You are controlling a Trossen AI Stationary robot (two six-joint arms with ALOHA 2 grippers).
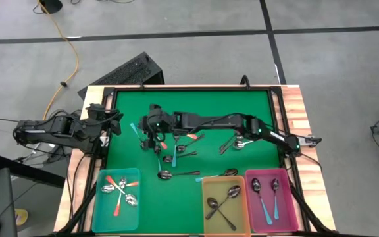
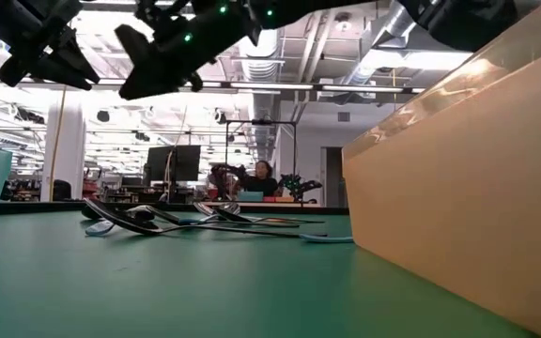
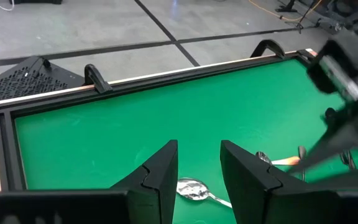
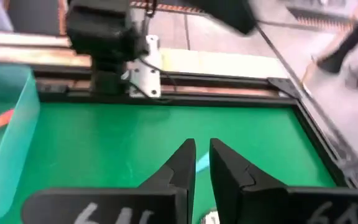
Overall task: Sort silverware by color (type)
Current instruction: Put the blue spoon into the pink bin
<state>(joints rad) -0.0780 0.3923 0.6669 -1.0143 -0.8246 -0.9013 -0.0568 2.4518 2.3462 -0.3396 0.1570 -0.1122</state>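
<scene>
Right hand (image 1: 151,136) over the left part of the green bench (image 1: 242,108), fingers nearly together above a blue-handled spoon (image 1: 135,130), loose spoons (image 1: 183,148) scattered just beside and beyond it, left hand (image 1: 115,122) at the bench's left edge, fingers (image 3: 160,171) spread, empty.

The mat (image 1: 242,108) was solid green, framed in black. Along the lower edge of the high view stood a teal bin (image 1: 100,210), a yellow bin (image 1: 206,220) and a pink bin (image 1: 291,217). Spoons (image 1: 176,150) showed silver bowls with orange-red, light blue or dark handles.
</scene>
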